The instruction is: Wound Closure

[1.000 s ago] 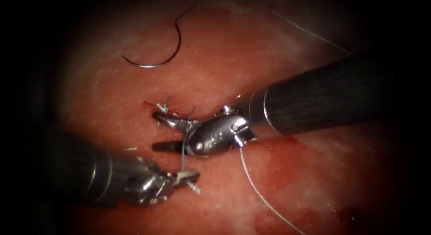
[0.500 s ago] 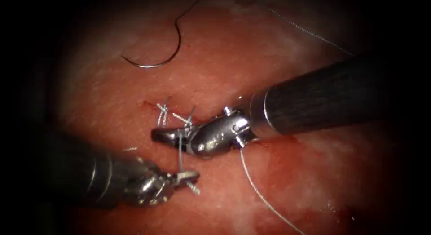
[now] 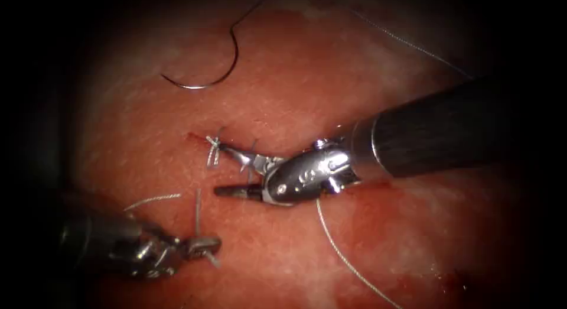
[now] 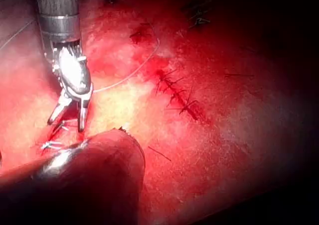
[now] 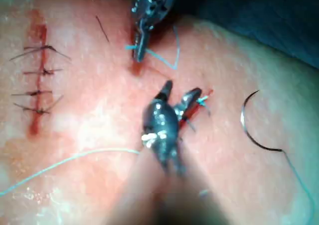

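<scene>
Endoscope: needle free on tissue above cut, unheld; thin, stiff, slick, best gripped mid-curve. Thread fine, limp. Right tool spread over cut, holding nothing. Left tool clamped on cut end

Left wrist: right tool splayed

Right wrist: needle lying loose on tissue

- Needle lies free on tissue, behind the cut.
- Right tool at the cut, holding nothing.
- Left tool in front-left, gripping cut thread end.
</scene>
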Action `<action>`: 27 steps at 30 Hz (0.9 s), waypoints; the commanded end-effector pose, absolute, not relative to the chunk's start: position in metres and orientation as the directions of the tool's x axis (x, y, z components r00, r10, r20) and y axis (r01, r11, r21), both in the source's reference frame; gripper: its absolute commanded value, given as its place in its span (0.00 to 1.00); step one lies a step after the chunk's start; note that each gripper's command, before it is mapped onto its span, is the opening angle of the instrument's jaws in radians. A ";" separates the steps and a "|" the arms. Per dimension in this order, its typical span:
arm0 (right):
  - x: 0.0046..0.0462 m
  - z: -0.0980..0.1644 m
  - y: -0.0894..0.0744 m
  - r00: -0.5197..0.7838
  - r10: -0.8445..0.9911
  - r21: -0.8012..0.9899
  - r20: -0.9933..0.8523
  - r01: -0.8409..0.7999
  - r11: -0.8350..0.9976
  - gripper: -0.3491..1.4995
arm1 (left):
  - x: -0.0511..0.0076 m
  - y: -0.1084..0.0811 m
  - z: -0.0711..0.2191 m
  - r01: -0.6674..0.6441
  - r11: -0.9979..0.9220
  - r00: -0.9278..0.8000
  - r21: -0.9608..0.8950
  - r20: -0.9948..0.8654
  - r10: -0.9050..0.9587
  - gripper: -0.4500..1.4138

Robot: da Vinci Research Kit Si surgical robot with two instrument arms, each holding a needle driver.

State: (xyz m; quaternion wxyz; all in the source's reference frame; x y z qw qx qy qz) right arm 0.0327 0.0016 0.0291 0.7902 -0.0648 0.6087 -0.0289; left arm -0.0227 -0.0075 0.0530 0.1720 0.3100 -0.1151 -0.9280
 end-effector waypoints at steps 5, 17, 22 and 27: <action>0.0309 0.025 0.001 0.231 -0.087 -0.106 -0.969 -0.071 0.992 0.87 | -0.0192 -0.009 0.056 0.158 -0.942 -0.777 0.295 -0.552 -0.303 0.00; 0.0310 0.024 0.002 0.232 -0.076 -0.097 -0.970 -0.079 0.992 0.86 | -0.0172 -0.010 0.069 0.140 -0.947 -0.813 0.289 -0.512 -0.276 0.00; 0.0307 0.024 0.001 0.233 -0.076 -0.097 -0.970 -0.078 0.992 0.86 | -0.0138 -0.009 0.069 0.139 -0.948 -0.827 0.285 -0.494 -0.270 0.00; 0.0307 0.024 0.001 0.233 -0.076 -0.097 -0.970 -0.079 0.992 0.86 | -0.0098 -0.007 0.067 0.098 -0.949 -0.842 0.298 -0.483 -0.239 0.00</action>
